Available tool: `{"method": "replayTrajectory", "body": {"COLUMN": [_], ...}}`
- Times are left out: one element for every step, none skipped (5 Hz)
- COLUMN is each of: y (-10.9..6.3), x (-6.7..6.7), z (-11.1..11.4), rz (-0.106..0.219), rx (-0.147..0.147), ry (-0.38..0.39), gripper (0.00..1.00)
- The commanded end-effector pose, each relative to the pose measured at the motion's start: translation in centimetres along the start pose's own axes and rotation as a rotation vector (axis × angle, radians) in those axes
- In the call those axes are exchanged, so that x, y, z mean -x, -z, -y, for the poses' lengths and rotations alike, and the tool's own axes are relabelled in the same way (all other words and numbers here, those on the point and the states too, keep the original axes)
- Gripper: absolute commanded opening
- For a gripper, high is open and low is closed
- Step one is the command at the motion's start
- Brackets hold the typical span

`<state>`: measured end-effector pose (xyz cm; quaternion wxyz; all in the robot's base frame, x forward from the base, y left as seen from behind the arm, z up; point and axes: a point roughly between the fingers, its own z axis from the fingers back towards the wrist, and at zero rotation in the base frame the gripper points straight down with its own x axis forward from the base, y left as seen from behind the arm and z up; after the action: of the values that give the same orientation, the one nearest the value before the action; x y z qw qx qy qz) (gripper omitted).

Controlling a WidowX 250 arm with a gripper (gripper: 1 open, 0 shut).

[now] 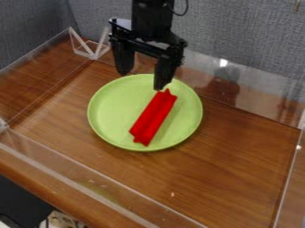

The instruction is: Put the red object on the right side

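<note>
1 block point(152, 118) on plate point(110, 113), plate on tabletop point(226, 165)

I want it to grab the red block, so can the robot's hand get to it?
Probably yes: the gripper is open above the red block, and nothing seems to cover it on the plate.

The arm point(149, 25) reached down from above the table's far edge. The gripper point(142, 77) pointed downward, its two dark fingers point(123, 55) spread wide apart.
</note>
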<state>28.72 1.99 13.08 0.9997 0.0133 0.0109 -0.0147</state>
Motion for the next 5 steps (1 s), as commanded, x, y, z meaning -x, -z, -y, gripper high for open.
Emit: {"method": "replayTrajectory", "body": {"y": [-2.2, -1.9, -2.3, -2.3, -0.5], "x": [-0.5, -0.7, -0.8, -1.4, -1.8], "z": [0.7, 2.0, 2.9, 2.4, 1.8], "rz": [0.087, 0.084, 0.086, 0.080, 0.054], "rx": [0.002, 0.011, 0.015, 0.002, -0.004], "ry": [-0.045, -0.066, -0.054, -0.058, -0.078], "gripper": [1.00, 1.00, 1.00, 1.00, 1.00]}}
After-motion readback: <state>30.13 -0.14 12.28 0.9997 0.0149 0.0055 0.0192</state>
